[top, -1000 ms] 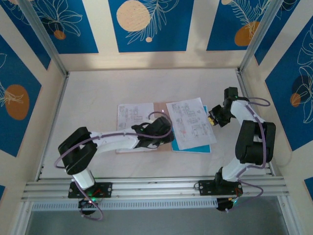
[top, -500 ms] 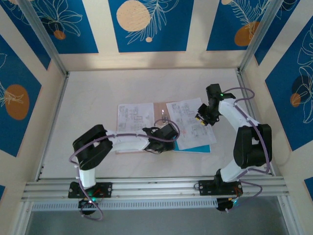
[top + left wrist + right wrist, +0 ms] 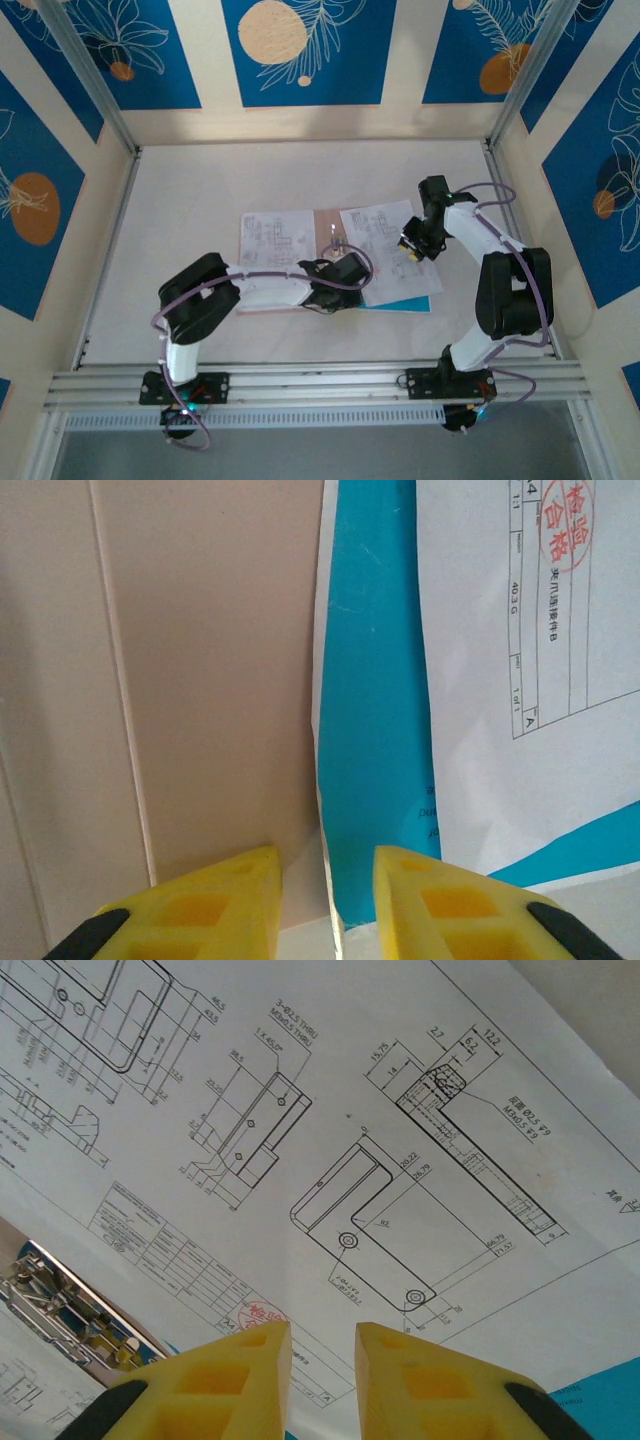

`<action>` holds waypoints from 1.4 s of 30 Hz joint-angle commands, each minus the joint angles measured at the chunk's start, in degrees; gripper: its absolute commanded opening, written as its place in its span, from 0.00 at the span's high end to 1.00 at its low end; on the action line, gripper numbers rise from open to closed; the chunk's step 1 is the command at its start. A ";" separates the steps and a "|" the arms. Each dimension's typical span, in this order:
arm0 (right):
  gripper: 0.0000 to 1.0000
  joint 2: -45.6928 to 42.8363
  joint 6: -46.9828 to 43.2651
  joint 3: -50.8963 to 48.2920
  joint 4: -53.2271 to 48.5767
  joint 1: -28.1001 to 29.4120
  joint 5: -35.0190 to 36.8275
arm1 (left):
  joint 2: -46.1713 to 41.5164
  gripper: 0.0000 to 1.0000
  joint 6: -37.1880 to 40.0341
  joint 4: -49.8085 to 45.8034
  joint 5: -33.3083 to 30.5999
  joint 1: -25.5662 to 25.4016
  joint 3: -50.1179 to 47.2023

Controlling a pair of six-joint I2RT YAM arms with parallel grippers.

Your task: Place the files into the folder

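**At the folder's [image 3: 322,224] right edge, both arms closed in**

Over the table's [image 3: 200,190] middle, the last second brought the left gripper [image 3: 328,900] toward 3 o'clock, off the kraft card to the seam where the blue sheet [image 3: 370,730] begins. Meanwhile the right gripper [image 3: 323,1360] swung in from the 3 o'clock edge of the drawing sheet [image 3: 330,1160] to hang above it. That reads as a set-up for gathering the loose files — none is inside yet.

The left jaws stand moderately apart, a thin paper edge rising in the gap, unpinched. The right jaws are narrowly parted and empty.

The folder is flat, matte, pinkish-brown card; another printed sheet [image 3: 272,232] lies on its 9 o'clock half. The papers look thin, smooth and limp, with crisp black linework and a red stamp [image 3: 565,520]. A bright metal clip [image 3: 60,1310] — possibly a binder mechanism — sits toward 8 o'clock from the right gripper.
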 commanded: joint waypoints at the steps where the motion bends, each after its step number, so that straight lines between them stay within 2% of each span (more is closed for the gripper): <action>1: 0.75 -1.31 -0.22 -0.83 -0.15 -0.06 -0.43 | 1.29 0.74 -1.12 -0.04 0.37 -0.65 1.58; 11: 0.74 -2.90 0.05 -2.11 0.23 0.13 -0.28 | 0.31 0.95 -1.02 4.00 -0.53 -1.09 -0.04; 17: 0.74 -3.82 0.04 -2.40 0.22 -0.24 -0.13 | -1.29 1.00 -1.57 5.37 -1.36 -1.47 -1.55; 22: 0.74 -4.48 -0.63 -1.31 -0.50 0.20 0.41 | -3.10 1.00 -2.60 7.13 -3.20 -1.53 -4.26; 35: 0.74 -6.31 -1.10 -0.90 -0.79 2.42 1.34 | -6.85 1.00 -1.09 29.87 -8.09 -1.79 -17.33; 42: 0.74 -6.08 -1.04 -0.81 -0.31 2.95 1.17 | -7.50 1.00 -1.79 33.47 -8.84 -1.84 -18.54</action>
